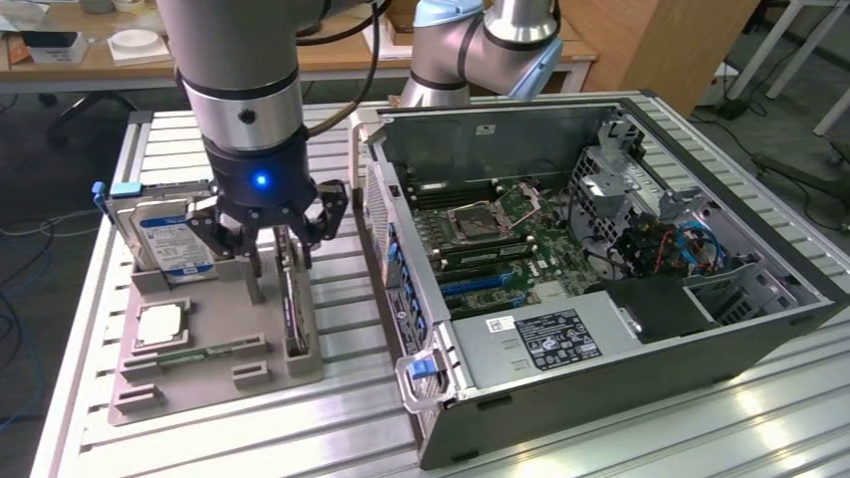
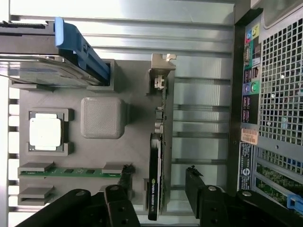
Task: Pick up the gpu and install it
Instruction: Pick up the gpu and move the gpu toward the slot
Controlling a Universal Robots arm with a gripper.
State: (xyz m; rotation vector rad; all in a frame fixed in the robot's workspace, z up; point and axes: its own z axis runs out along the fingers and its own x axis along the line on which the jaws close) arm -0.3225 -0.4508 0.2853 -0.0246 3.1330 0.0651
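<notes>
One broad table of ribbed aluminium slats [image 1: 199, 448] carries everything. Largest on it is the open dark-grey metal computer case [image 1: 638, 383], lying on its side at the exterior view's right with its green motherboard [image 1: 519, 249] exposed. Next in size is the grey and silver robot arm [image 1: 239, 90], which reaches down over the flat grey plastic parts tray [image 1: 219, 309] at the exterior view's left.

On that tray the silver hard drive with a blue-white label [image 1: 166, 239] stands in its holder. Along the tray edge nearest the case is the gpu [image 1: 295, 319], a thin black rectangular card with a pale metal end strip. It is set on edge in a slot and not yet lifted. Smaller again are the square silver processor chip [image 1: 159, 324] and the narrow green memory stick [image 1: 199, 354].

The black gripper [image 1: 279, 244] is spread wide and has hold of nothing. In the wrist view the card runs straight through the gap between the fingers [image 2: 118, 198]. Tray shows on both sides of it, so they stand apart from it. The gpu lies directly below the gripper. Its long axis runs along the tray, parallel to the case's near wall and crosswise to the line on which the fingers would close. I judge that closing would meet its two flat faces. How far down the tips are beside the card I cannot tell.
</notes>
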